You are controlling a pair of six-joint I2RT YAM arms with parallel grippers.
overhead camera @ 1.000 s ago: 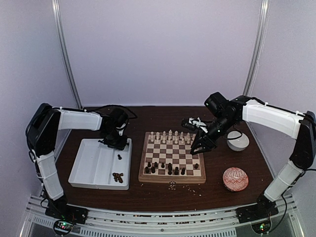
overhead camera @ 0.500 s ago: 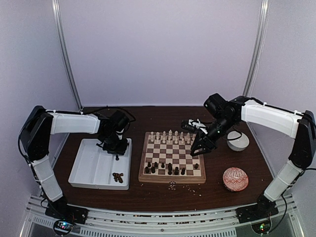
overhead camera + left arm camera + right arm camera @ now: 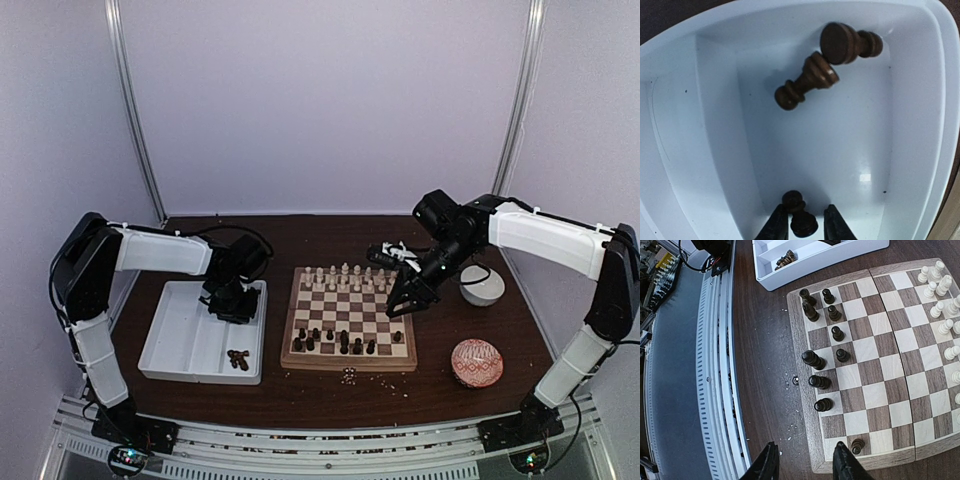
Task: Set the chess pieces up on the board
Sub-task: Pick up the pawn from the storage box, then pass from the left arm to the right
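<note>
On your counter (image 3: 320,245), the board (image 3: 345,310) sat central, cream pieces (image 3: 345,272) ranked far, dark pieces (image 3: 343,343) part-filled near. The white tray (image 3: 180,335) held the spare dark men (image 3: 807,82), so your left jaws straddled a dark pawn (image 3: 802,222) there; grip or gap, I cannot tell. Your right jaws hung open and empty over the board's right edge.

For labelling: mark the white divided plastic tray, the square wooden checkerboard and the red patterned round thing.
white divided plastic tray (image 3: 180,335): top view, bare left compartment floor.
square wooden checkerboard (image 3: 350,308): top view, empty middle square.
red patterned round thing (image 3: 476,362): top view, its centre.
</note>
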